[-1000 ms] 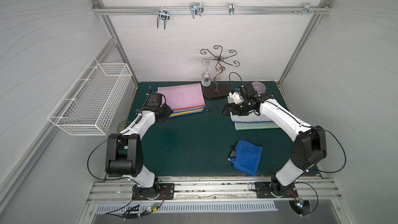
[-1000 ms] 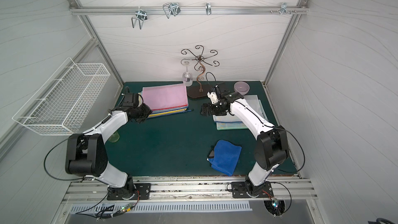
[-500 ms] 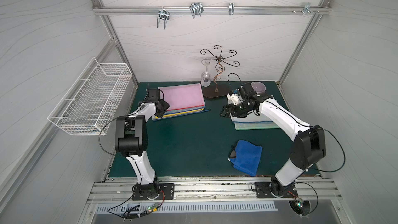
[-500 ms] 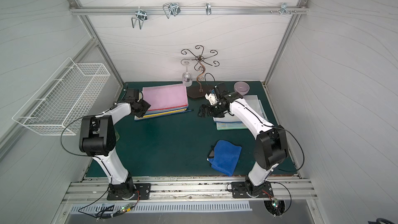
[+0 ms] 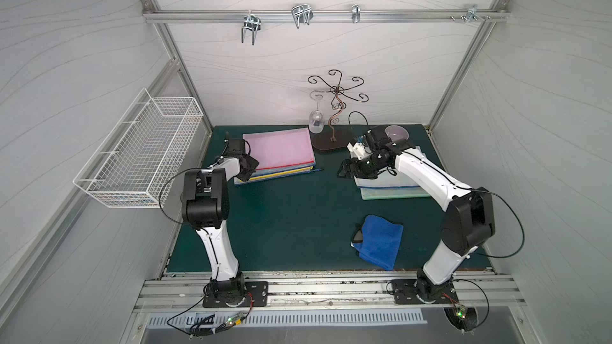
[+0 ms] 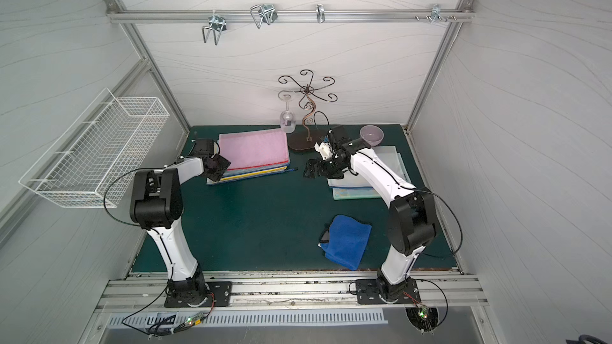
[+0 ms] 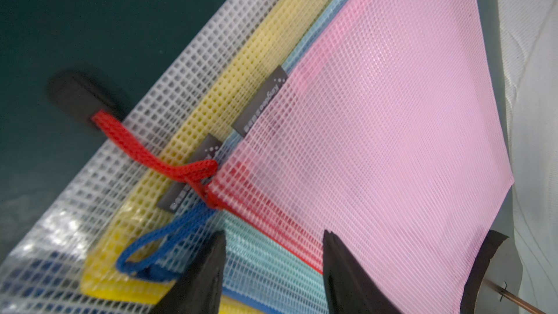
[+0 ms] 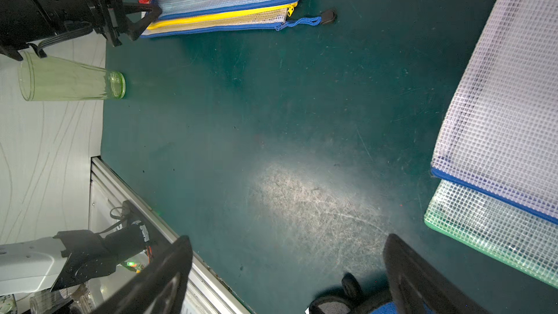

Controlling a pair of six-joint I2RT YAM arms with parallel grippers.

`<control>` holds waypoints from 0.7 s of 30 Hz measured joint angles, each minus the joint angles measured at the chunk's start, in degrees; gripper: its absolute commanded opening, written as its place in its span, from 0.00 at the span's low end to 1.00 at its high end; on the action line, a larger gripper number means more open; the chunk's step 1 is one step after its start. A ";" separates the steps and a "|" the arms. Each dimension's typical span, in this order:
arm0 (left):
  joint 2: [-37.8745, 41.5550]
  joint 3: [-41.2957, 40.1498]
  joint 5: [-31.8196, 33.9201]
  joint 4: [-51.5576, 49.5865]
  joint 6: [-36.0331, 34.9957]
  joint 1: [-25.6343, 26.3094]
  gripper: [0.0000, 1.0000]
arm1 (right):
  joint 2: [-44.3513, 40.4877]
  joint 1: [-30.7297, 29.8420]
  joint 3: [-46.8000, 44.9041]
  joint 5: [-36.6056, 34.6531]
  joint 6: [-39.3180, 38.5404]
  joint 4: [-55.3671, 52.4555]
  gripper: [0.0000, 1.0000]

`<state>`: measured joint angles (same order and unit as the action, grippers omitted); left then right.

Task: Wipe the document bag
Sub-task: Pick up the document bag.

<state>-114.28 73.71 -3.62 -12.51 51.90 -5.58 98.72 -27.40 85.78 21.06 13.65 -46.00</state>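
Since neither hand holds the cloth (image 5: 381, 241), which lies crumpled near the front of the counter (image 5: 281, 220), you have no wiping under way.

- Pink bag (image 5: 278, 147): flat on top of the left stack, at the back; likely the one to wipe.
- Left hand (image 7: 273, 237): half open, jaws astride a corner of that stack, clamping nothing that you can see.
- Right hand (image 8: 288, 240): wide, empty, over bare counter just beside the right stack (image 5: 394, 186).

Risks, as judged:
- If you close the left hand here, it may catch two bags or the red pull (image 7: 157, 158) and drag the stack askew.
- If you lift that corner, the slick pink bag could slide off.
- The tumbler (image 8: 69, 78) stands near the left hand; a sideways swing could tip it.
- The wine glass (image 5: 316, 124) hangs just beside the pink bag's far corner; a long wipe could strike it.
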 measured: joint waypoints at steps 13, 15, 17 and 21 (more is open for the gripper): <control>-1.60 -0.04 -0.59 6.38 1.33 -0.02 0.43 | 1.68 0.04 0.00 0.70 0.44 0.11 0.99; -1.73 -0.57 -1.01 7.63 1.60 -0.02 0.41 | 1.75 0.04 0.00 0.72 0.52 0.11 0.99; -1.86 -0.92 -1.38 8.44 1.88 -0.04 0.37 | 1.75 0.04 0.00 0.79 0.57 0.17 0.99; -2.43 -1.01 -2.10 10.14 2.05 -0.04 0.28 | 1.75 0.04 0.00 0.90 1.07 0.63 0.99</control>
<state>-116.71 72.71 -5.72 -2.37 53.95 -5.63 100.47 -27.35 85.78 21.96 14.72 -45.36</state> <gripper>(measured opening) 0.318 0.989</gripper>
